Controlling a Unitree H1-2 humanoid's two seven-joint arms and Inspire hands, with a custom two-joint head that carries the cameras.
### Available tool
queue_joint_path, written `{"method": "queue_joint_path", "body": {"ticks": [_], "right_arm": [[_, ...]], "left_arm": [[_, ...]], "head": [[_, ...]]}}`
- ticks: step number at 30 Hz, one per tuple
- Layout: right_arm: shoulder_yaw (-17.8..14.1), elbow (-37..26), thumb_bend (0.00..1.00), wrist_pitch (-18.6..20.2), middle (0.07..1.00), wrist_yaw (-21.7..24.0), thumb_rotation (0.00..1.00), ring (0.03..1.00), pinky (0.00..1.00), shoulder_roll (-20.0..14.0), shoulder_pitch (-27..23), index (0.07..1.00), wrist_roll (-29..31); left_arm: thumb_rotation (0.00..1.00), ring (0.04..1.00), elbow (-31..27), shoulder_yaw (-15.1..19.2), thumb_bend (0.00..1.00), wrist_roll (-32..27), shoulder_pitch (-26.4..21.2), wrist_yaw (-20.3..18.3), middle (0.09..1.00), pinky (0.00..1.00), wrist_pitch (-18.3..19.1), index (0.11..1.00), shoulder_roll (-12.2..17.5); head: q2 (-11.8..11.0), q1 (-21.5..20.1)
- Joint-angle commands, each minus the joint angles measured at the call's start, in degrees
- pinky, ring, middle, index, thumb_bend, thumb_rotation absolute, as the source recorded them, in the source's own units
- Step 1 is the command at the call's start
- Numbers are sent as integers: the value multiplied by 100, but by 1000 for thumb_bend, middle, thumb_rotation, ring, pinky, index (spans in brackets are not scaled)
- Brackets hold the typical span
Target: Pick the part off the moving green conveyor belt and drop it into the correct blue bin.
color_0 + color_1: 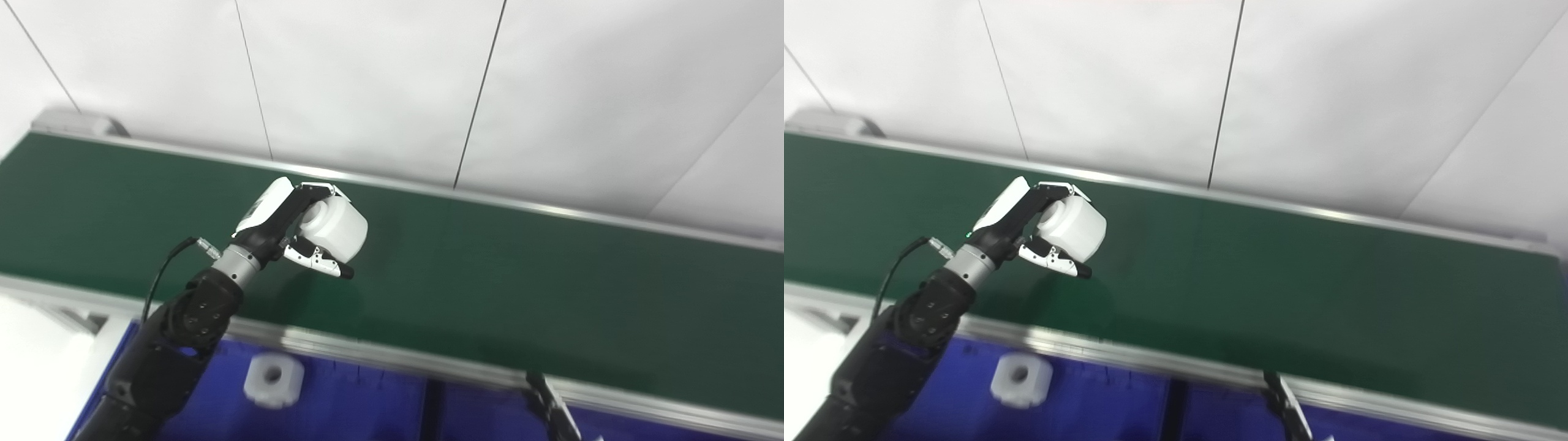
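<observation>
My left hand (pixel 288 226) is shut on a white blocky part (pixel 335 228) and holds it above the green conveyor belt (pixel 520 275); the part also shows in the right eye view (pixel 1073 228). Fingers wrap over its top and the thumb sits under it. Below the belt's near rail lies a blue bin (pixel 355 404) with another white part (pixel 273 380) with a round hole in it. Only the fingertips of my right hand (pixel 554 407) show at the bottom edge, over the bins; whether it is open or shut is hidden.
A metal rail (pixel 392 355) runs along the belt's near edge, between belt and bins. A dark divider (pixel 432 407) splits the blue bins. A white panelled wall (pixel 392 79) stands behind the belt. A cable (pixel 162 275) loops off my left wrist.
</observation>
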Motion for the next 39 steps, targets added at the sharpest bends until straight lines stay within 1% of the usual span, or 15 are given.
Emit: {"method": "queue_joint_path", "body": {"ticks": [1,2,5,9,13,18,25,28,31,33,35,36,37,38,39], "right_arm": [[-81,-355,818,-203,930,56,388,916,880,55,77,920,-19],[-96,-409,818,-167,931,79,388,918,883,68,86,921,-34],[-141,-587,820,-105,930,136,384,916,886,108,108,920,-64],[-213,-806,824,38,930,234,380,914,883,143,158,919,-49],[-290,-1061,830,269,929,336,384,913,879,152,238,917,-18],[-404,-1195,825,295,923,452,387,906,876,100,314,914,16],[-552,-1291,817,371,927,628,381,915,888,-21,416,915,200],[-583,-1296,824,445,927,721,378,911,882,-56,415,915,293],[-609,-1286,828,532,932,789,377,922,888,-55,375,917,401],[-634,-1281,831,575,934,820,383,929,895,-46,337,914,410],[-666,-1257,826,573,939,841,393,935,899,-47,308,916,401],[-685,-1252,825,585,939,840,394,934,899,-36,292,915,389],[-702,-1252,826,600,940,838,397,934,900,-18,276,914,384],[-715,-1258,823,623,940,835,396,932,897,-4,259,913,359],[-721,-1269,821,640,940,829,397,932,896,8,249,913,322]], "left_arm": [[0,440,-531,11,499,-110,159,-54,522,415,-277,465,111],[0,445,-650,10,499,-138,269,-81,520,419,-318,465,108],[0,453,-1094,-23,499,-260,702,-244,520,428,-310,465,116],[0,468,-1581,-111,499,-308,1204,-491,512,449,-113,467,123],[0,468,-1768,-225,500,-58,1674,-543,509,457,-284,465,105],[0,473,-1871,-440,499,-129,2229,-658,517,460,-155,458,-12],[0,470,-1328,-695,497,284,2404,-526,524,469,-361,461,-226],[0,471,-1007,-917,496,669,2323,-562,526,477,-498,463,-188],[0,426,-772,-1138,495,1231,2196,-617,530,405,-416,493,-104],[0,439,-669,-1262,498,1571,2121,-668,521,451,-294,492,-60],[0,566,-675,-1397,507,2012,2062,-845,518,507,-23,487,-21],[47,659,-781,-1545,497,2525,1996,-1149,647,584,286,495,17],[326,746,-888,-1708,474,3079,1925,-1446,737,716,550,645,51],[737,845,-985,-1836,536,3554,1871,-1707,827,900,796,776,58],[889,895,-1060,-1931,598,3917,1822,-1939,871,959,990,827,50]], "head": [[119,-83],[119,-83],[353,-194],[548,-214],[702,-246],[816,-290],[878,-334],[896,-356],[876,-370],[852,-376],[834,-411],[824,-423],[819,-427],[824,-428],[826,-431]]}}
